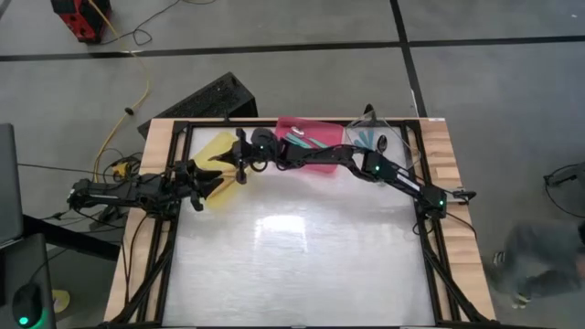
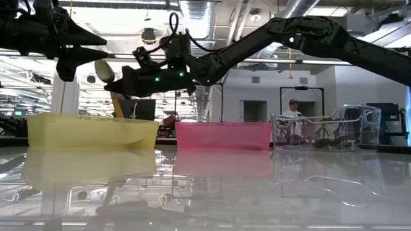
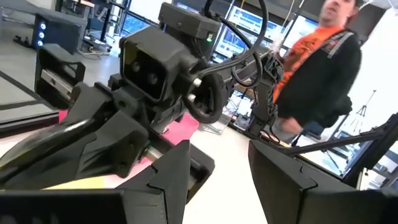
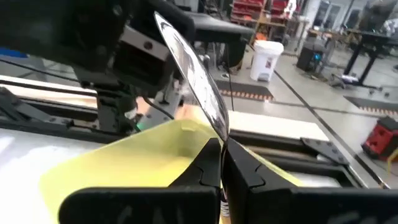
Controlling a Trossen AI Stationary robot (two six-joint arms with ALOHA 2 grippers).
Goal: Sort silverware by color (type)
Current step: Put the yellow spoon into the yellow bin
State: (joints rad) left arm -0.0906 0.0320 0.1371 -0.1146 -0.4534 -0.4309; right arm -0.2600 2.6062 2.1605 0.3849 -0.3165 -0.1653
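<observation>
Shiny spoon (image 4: 196,78) rises from the right pincer (image 4: 222,167) — pinched between its tips — above the yellow tray (image 4: 124,168).

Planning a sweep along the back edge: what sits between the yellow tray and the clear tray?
The pink tray stands between the yellow tray and the clear tray; the low view shows all three in a row.

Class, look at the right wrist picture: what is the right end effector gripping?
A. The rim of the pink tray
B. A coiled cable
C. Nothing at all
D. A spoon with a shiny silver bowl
D: the right end effector is shut on a spoon, its shiny bowl sticking up above the yellow tray.
</observation>
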